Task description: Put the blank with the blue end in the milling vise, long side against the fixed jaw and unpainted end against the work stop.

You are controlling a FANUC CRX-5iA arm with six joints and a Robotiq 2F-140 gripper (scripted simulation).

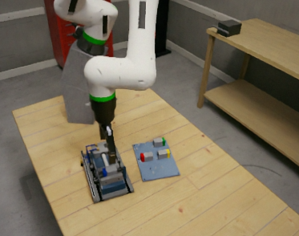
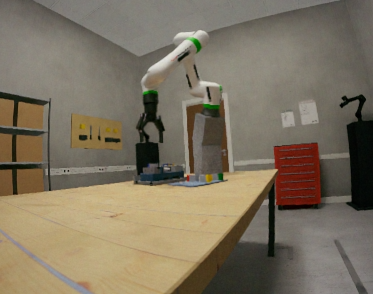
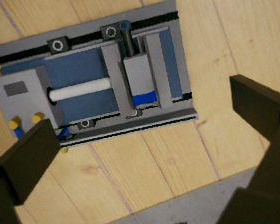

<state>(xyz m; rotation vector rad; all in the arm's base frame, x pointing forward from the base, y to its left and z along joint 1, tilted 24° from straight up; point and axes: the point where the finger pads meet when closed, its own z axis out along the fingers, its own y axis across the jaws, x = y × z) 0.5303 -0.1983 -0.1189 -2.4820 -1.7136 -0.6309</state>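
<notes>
Grey-walled room, plank table (image 1: 216, 189), open pincer (image 2: 150, 131) above vise (image 1: 108, 177)

Open black two-finger gripper (image 2: 150, 131) hangs above grey-blue milling vise (image 1: 108, 172); air between unobstructed; blue plate (image 1: 158, 170) just beside.

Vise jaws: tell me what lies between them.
In the wrist view, the blue-ended blank lies between the jaws of the vise, with the work stop at its unpainted end.
</notes>
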